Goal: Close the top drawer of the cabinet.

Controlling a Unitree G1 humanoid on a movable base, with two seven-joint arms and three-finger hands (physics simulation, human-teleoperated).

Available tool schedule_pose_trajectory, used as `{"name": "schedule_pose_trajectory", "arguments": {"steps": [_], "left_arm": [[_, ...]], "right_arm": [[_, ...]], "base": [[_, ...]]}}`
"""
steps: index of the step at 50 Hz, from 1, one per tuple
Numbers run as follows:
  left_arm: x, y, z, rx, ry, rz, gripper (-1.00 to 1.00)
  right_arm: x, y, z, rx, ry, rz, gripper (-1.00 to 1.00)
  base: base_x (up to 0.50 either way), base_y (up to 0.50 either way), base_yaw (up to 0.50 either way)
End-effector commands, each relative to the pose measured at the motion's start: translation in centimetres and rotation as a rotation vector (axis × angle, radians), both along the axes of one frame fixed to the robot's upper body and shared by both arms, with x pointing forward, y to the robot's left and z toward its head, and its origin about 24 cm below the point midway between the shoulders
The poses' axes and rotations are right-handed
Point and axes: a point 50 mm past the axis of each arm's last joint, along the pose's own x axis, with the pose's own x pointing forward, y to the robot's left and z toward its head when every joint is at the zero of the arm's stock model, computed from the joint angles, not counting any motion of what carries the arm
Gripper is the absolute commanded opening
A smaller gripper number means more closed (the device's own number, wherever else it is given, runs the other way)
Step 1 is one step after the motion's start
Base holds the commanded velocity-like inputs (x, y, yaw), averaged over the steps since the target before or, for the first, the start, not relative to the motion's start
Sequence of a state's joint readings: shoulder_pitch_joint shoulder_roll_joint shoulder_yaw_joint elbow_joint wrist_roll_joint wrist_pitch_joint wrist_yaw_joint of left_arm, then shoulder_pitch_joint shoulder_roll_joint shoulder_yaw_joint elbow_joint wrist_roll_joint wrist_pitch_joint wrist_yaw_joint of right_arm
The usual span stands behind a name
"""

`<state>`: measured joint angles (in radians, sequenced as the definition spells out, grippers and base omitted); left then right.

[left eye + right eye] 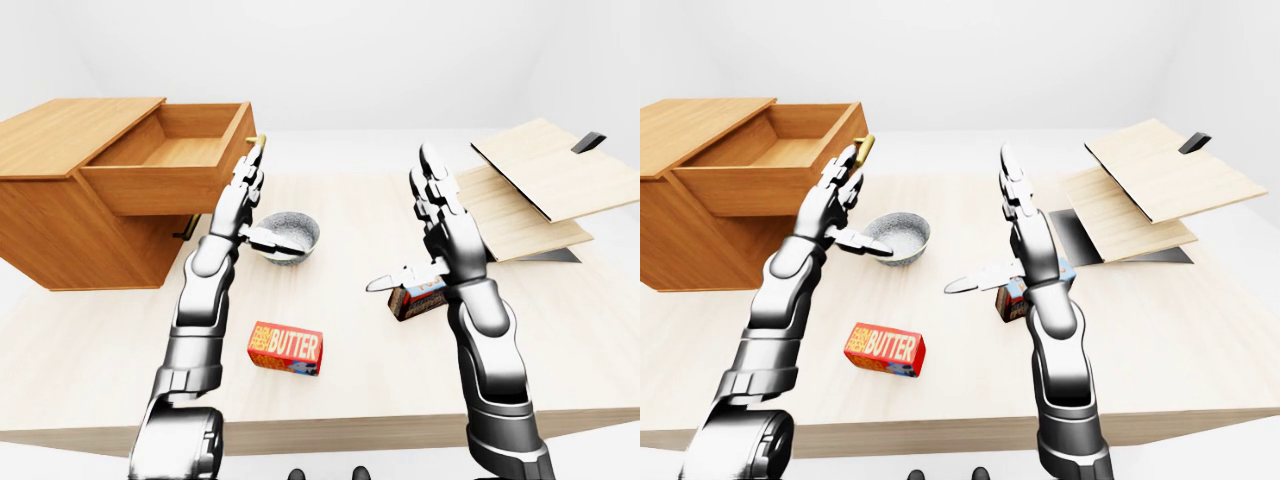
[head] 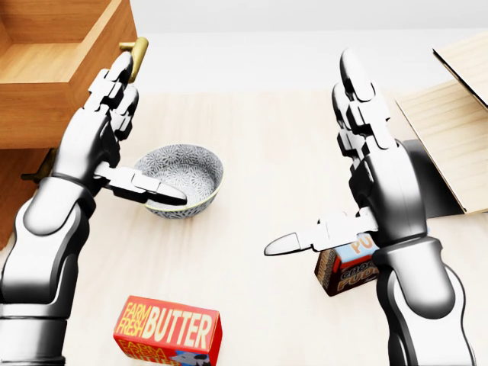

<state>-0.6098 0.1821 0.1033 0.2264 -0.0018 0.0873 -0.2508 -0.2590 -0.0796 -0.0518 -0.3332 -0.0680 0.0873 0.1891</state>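
A pale wooden counter (image 1: 120,350) with a fine lengthwise grain fills most of each view, its near edge showing as a thicker, slightly darker band along the bottom of the two eye views. Beyond its far edge the floor (image 1: 340,140) is a plain light grey (no seams or tiles can be made out). It runs up into a white wall (image 1: 330,50) without a sharp line, the join softened to a faint gradient. The light is even and diffuse, laying only soft, short shadows on the counter. At the right of the eye views the counter runs on out of the picture.
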Motion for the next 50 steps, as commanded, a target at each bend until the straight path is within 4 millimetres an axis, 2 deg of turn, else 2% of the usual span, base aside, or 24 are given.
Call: {"name": "schedule_pose_trajectory", "arguments": {"steps": [1, 11, 25, 39, 44, 50], "left_arm": [[3.5, 1.4, -4.4, -0.014, 0.286, 0.113, 1.0], [4.9, 3.7, -5.2, -0.035, 0.344, 0.238, 1.0], [4.9, 8.3, -3.0, -0.044, 0.299, 0.375, 1.0], [3.3, 13.7, -1.2, -0.036, 0.261, 0.508, 1.0], [2.1, 16.4, -0.7, -0.028, 0.25, 0.567, 1.0], [1.2, 18.6, 0.5, -0.073, 0.228, 0.63, 1.0]], "right_arm": [[-0.7, 0.0, -0.1, 0.017, -0.004, 0.004, 1.0], [-0.8, -0.2, -0.5, 0.026, 0.013, 0.003, 1.0], [-0.7, -0.7, -1.7, 0.03, 0.063, -0.013, 1.0], [-1.2, -0.8, -1.5, 0.022, 0.05, -0.021, 1.0], [-1.4, -0.9, -1.4, 0.017, 0.044, -0.025, 1.0], [-1.2, -0.7, -1.8, 0.019, 0.06, -0.025, 1.0]], "base": [[0.0, 0.0, 0.0], [0.0, 0.0, 0.0], [0.0, 0.0, 0.0], [0.0, 0.0, 0.0], [0.0, 0.0, 0.0], [0.0, 0.0, 0.0]]}}
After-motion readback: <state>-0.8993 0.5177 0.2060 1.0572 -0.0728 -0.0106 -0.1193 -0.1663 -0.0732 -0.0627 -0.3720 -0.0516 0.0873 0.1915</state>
